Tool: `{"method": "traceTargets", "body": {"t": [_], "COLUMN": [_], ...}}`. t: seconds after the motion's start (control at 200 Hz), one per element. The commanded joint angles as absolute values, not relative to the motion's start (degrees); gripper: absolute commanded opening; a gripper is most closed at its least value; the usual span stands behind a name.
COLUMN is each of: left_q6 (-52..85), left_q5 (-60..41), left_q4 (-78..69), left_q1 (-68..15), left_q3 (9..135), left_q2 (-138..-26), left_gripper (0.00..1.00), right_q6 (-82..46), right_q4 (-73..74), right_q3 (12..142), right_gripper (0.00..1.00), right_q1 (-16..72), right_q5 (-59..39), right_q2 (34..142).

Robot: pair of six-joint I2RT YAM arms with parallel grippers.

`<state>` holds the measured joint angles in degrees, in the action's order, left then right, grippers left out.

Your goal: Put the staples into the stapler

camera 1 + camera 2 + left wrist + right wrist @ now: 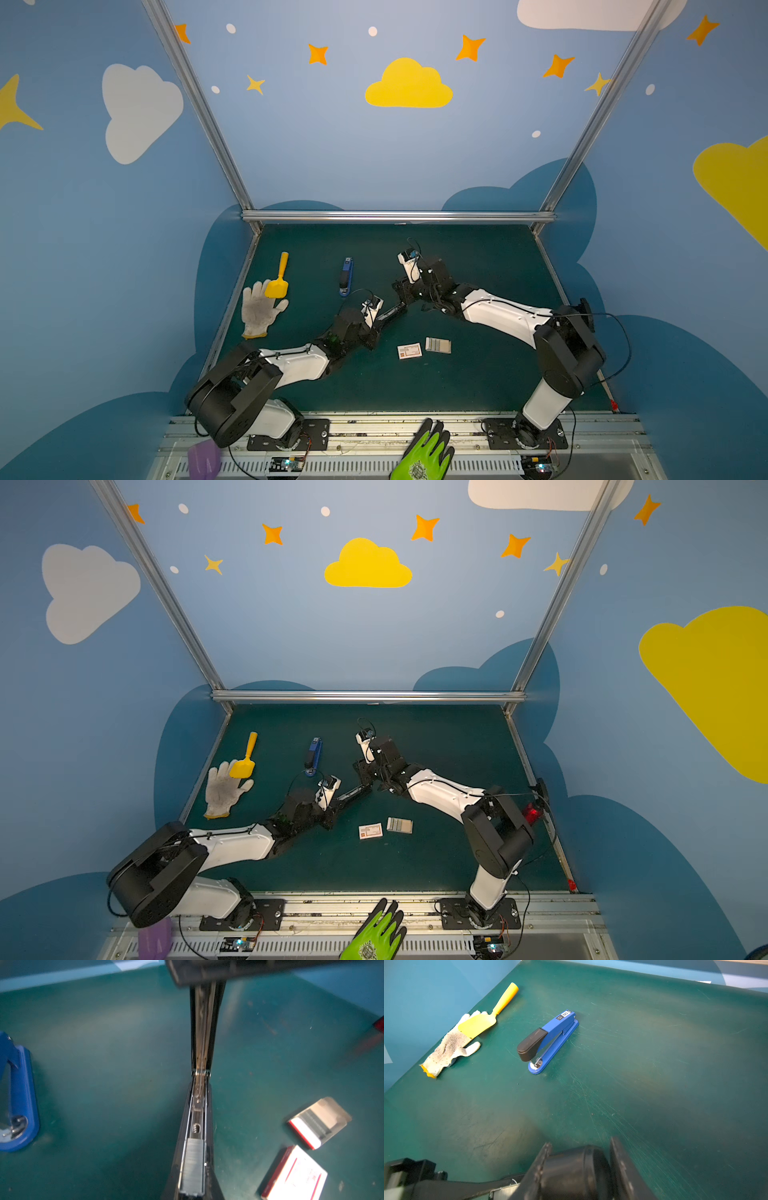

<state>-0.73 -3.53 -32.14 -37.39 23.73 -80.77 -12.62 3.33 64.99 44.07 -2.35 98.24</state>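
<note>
A black stapler (390,311) is held open above the green mat between both arms. My left gripper (376,322) is shut on its base end. In the left wrist view the magazine channel (198,1105) runs away from the camera, and a silvery strip of staples (192,1165) lies in its near end. The lid (204,1022) is swung up and away. My right gripper (580,1147) is shut on the lid's rounded black tip, one finger on each side. More staples sit in a small pale tray (438,345) on the mat, beside a white box with a red mark (409,351).
A blue stapler (345,276) lies closed behind the left arm. A yellow scoop (279,278) rests on a white work glove (259,309) near the left wall. A green gloved hand (426,453) and a purple object (203,459) are at the front rail.
</note>
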Motion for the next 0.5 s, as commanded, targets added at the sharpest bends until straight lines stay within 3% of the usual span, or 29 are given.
{"method": "traceTargets", "body": {"t": [0.0,0.491], "left_q6": [0.0,0.1], "left_q5": [-3.1,-2.8], "left_q4": [-38.4,-38.4], "left_q1": [-37.4,-37.4], "left_q3": [26.9,26.7], "left_q2": [-80.4,-80.3], "left_gripper": [0.04,0.04], "right_q6": [-20.9,-20.7], "right_q4": [3.0,2.7], "right_q3": [65.1,65.7], "right_gripper": [0.41,0.48], "right_q1": [49.2,50.4], "right_q5": [-14.7,-14.5], "right_q2": [95.2,94.9]}}
